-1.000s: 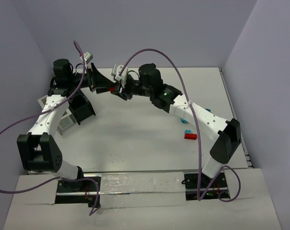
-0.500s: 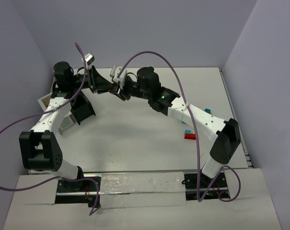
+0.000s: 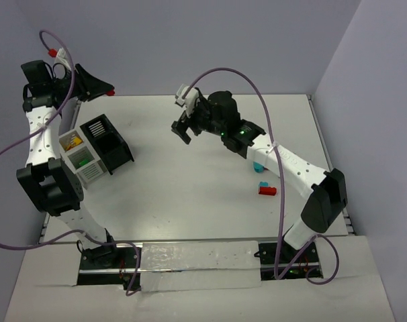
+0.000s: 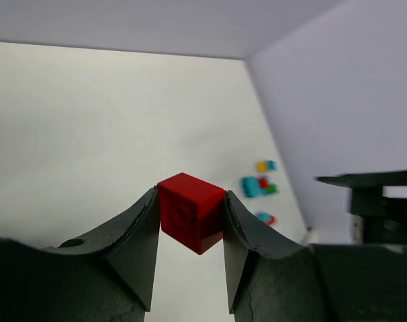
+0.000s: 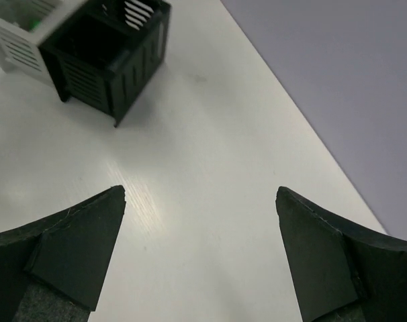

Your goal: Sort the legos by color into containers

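Observation:
My left gripper is raised at the far left, above and behind the containers, shut on a small red lego. In the left wrist view the red lego sits pinched between the two fingertips. My right gripper hangs open over the table's middle rear with nothing in it; in its own view the right gripper spreads wide over bare table. The containers are a black bin joined to white bins holding yellow and green pieces. More legos lie at the right: red, teal, cyan.
The black bin and a white bin show at the top left of the right wrist view. Purple cables loop above both arms. Walls close the table at the back and both sides.
The red lego passed from my right gripper to my left. The left arm swung back and to the left with it; the right gripper opened wide and drew back to the right.

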`<action>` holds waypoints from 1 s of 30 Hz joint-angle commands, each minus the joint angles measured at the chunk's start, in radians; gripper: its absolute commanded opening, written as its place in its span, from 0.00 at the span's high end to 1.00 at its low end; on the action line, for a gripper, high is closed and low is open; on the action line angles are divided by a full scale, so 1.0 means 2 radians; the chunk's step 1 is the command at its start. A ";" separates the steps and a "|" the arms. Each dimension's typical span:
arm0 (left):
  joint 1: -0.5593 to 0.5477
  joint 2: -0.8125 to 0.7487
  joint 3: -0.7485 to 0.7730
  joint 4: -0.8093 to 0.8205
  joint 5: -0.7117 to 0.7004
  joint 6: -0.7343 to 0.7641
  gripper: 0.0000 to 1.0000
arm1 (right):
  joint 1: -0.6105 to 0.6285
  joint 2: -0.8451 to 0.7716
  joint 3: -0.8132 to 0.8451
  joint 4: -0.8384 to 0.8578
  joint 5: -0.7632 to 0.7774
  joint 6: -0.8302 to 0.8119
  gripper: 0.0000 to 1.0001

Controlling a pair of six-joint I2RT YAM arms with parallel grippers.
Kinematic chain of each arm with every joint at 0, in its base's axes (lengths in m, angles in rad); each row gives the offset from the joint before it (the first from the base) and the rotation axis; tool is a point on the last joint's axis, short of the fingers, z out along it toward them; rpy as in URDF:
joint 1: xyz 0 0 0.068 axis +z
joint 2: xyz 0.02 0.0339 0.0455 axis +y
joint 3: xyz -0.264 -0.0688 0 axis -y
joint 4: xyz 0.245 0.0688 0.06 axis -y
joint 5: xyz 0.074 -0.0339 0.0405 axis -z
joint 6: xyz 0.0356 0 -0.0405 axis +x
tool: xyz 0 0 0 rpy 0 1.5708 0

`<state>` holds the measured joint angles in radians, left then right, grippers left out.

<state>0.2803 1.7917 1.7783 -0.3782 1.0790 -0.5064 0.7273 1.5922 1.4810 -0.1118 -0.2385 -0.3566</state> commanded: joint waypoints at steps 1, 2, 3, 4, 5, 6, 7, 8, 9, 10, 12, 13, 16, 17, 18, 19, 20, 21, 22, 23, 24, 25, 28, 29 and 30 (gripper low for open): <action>0.000 0.030 0.061 -0.124 -0.174 0.166 1.00 | -0.037 -0.043 -0.028 -0.073 0.007 0.012 0.00; 0.000 0.033 0.057 -0.117 -0.212 0.173 1.00 | -0.049 -0.046 -0.035 -0.094 0.006 0.009 0.00; 0.000 0.035 0.055 -0.114 -0.231 0.183 1.00 | -0.054 -0.047 -0.039 -0.105 0.006 0.006 0.00; 0.000 0.038 0.054 -0.114 -0.253 0.197 1.00 | -0.066 -0.046 -0.040 -0.125 -0.002 0.002 0.00; 0.000 0.043 0.052 -0.113 -0.288 0.213 1.00 | -0.085 -0.046 -0.042 -0.157 -0.017 -0.003 0.00; -0.001 0.048 0.052 -0.116 -0.315 0.223 1.00 | -0.105 -0.046 -0.043 -0.172 -0.024 -0.005 0.00; -0.001 0.048 0.052 -0.119 -0.315 0.224 1.00 | -0.106 -0.046 -0.043 -0.185 -0.025 -0.006 0.00; -0.001 0.051 0.051 -0.122 -0.328 0.239 1.00 | -0.116 -0.047 -0.046 -0.195 -0.035 -0.007 0.00; -0.001 0.052 0.046 -0.128 -0.352 0.248 1.00 | -0.135 -0.048 -0.050 -0.214 -0.043 -0.013 0.00; -0.001 0.051 0.041 -0.129 -0.358 0.267 1.00 | -0.151 -0.049 -0.054 -0.225 -0.044 -0.016 0.00; -0.001 0.042 0.030 -0.128 -0.366 0.282 1.00 | -0.165 -0.058 -0.067 -0.231 -0.046 -0.019 0.00; -0.001 0.039 0.019 -0.126 -0.371 0.286 1.00 | -0.174 -0.062 -0.072 -0.232 -0.046 -0.020 0.00; -0.001 0.038 0.004 -0.132 -0.375 0.295 1.00 | -0.186 -0.068 -0.087 -0.242 -0.045 -0.024 0.00; -0.001 0.038 0.002 -0.135 -0.374 0.297 1.00 | -0.191 -0.069 -0.089 -0.245 -0.045 -0.025 0.00; -0.001 0.040 0.000 -0.139 -0.370 0.297 1.00 | -0.193 -0.069 -0.090 -0.248 -0.044 -0.027 0.00; -0.001 0.040 -0.001 -0.142 -0.366 0.299 1.00 | -0.197 -0.069 -0.091 -0.251 -0.043 -0.028 0.00; -0.001 0.040 -0.003 -0.145 -0.365 0.299 0.99 | -0.198 -0.068 -0.092 -0.252 -0.042 -0.029 0.00; -0.003 0.038 -0.007 -0.146 -0.364 0.300 0.99 | -0.203 -0.065 -0.092 -0.255 -0.040 -0.030 0.00; -0.004 0.035 -0.014 -0.146 -0.363 0.300 0.98 | -0.208 -0.062 -0.092 -0.259 -0.038 -0.031 0.00; -0.004 0.033 -0.022 -0.144 -0.363 0.301 0.96 | -0.211 -0.060 -0.093 -0.262 -0.037 -0.030 0.00; -0.005 0.029 -0.028 -0.141 -0.366 0.301 0.95 | -0.216 -0.056 -0.093 -0.263 -0.035 -0.028 0.00; -0.004 0.024 -0.034 -0.139 -0.369 0.301 0.94 | -0.223 -0.054 -0.091 -0.265 -0.033 -0.026 0.00; -0.006 0.020 -0.049 -0.135 -0.375 0.302 0.81 | -0.232 -0.049 -0.089 -0.271 -0.027 -0.010 0.00; -0.006 0.019 -0.052 -0.135 -0.376 0.302 0.73 | -0.234 -0.048 -0.090 -0.270 -0.023 -0.005 0.00; -0.006 0.019 -0.054 -0.135 -0.377 0.301 0.67 | -0.236 -0.048 -0.091 -0.269 -0.020 -0.002 0.00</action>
<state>0.2742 1.8874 1.6834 -0.6577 0.3428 0.0789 0.2758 1.5055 1.3006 -0.6355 -0.2998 -0.3949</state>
